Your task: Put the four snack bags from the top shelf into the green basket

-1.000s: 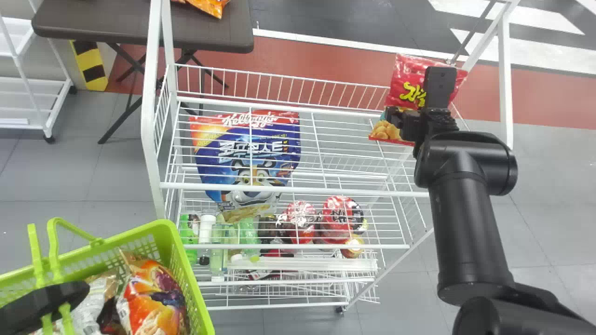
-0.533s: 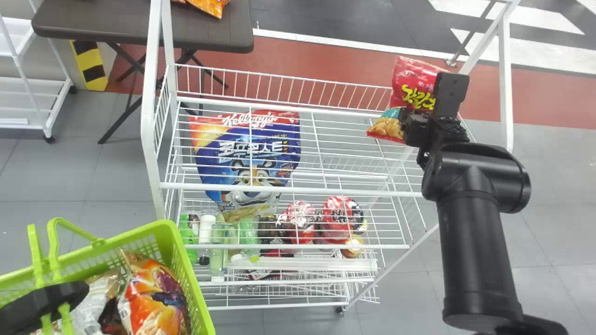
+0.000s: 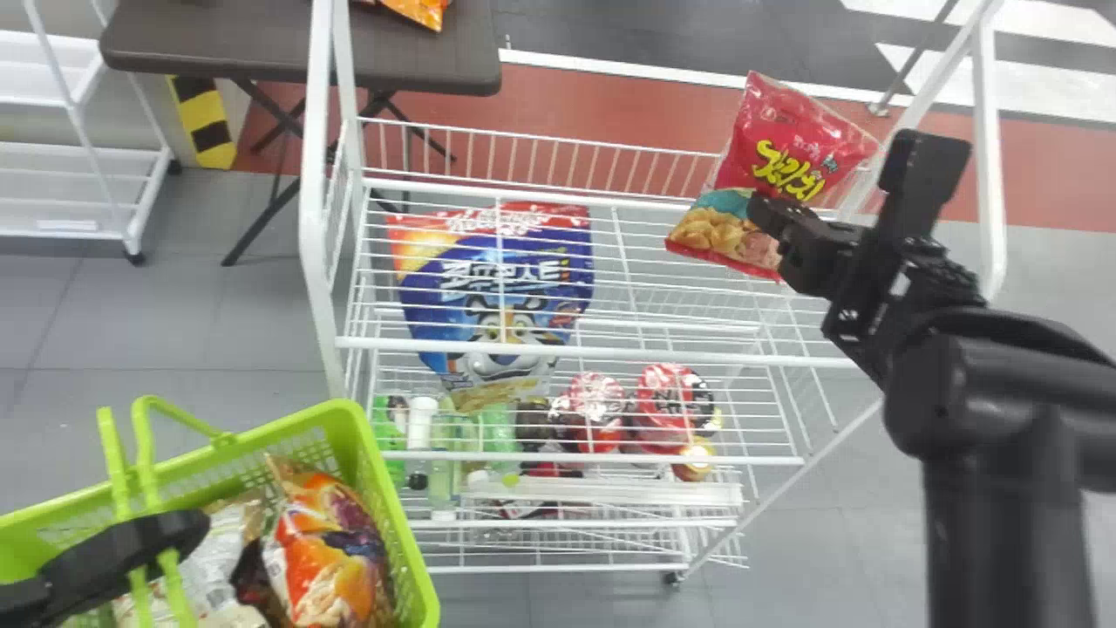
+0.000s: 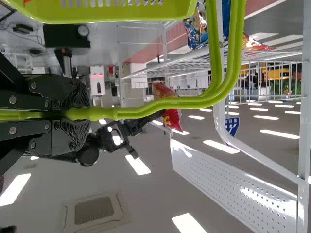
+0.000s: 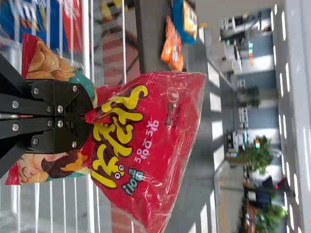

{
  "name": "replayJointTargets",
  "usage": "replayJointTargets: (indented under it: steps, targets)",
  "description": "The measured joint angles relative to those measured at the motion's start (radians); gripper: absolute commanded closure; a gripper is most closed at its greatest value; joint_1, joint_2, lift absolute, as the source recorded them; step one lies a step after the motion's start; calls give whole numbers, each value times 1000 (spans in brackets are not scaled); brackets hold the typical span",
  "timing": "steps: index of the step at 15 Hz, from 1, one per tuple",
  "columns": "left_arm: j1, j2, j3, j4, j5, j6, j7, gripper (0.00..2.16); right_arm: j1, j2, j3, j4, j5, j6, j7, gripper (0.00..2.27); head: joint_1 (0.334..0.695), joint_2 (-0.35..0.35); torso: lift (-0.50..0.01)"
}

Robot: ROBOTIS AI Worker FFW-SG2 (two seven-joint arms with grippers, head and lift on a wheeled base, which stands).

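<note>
Nearest me, my left gripper [image 3: 166, 534] is clamped on the handles [image 3: 131, 471] of the green basket [image 3: 397, 523], which sits below its fingers with an orange-and-purple snack bag [image 3: 327, 558] and other packets [image 3: 214, 549] inside. My right gripper [image 3: 769, 220] has its fingers closed on a fold of the red snack bag [image 3: 785, 139]; I've got that bag upright, red upper part rising above the fingertips, chip picture hanging below them, out over the right end of the wire rack [image 3: 575, 351]. Left of that gripper, a blue cereal bag [image 3: 501, 279] lies in the rack. Farther off, beyond the rack, an orange packet [image 3: 423, 10] rests on the desk [image 3: 296, 52].
</note>
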Motion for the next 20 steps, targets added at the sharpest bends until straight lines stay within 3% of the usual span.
replayJointTargets:
  steps: [5,6,11,15,20]
  targets:
    - [-7,-1,-6,3,-3,0,0,2145,196,4,49,-290,-198,254,82,2250,695,20,0]
    - [-10,-1,-9,5,-4,0,0,2145,221,4,62,-325,-227,298,96,2250,695,72,0]
    - [-21,-2,-35,12,-5,0,0,2145,258,3,179,-428,-334,581,157,2250,695,220,0]
    - [-24,0,-38,13,-4,1,0,2145,223,6,294,-369,-375,624,162,2250,695,339,0]
    - [-24,1,-45,11,1,5,0,2145,138,14,457,-85,-365,553,182,2250,695,350,0]
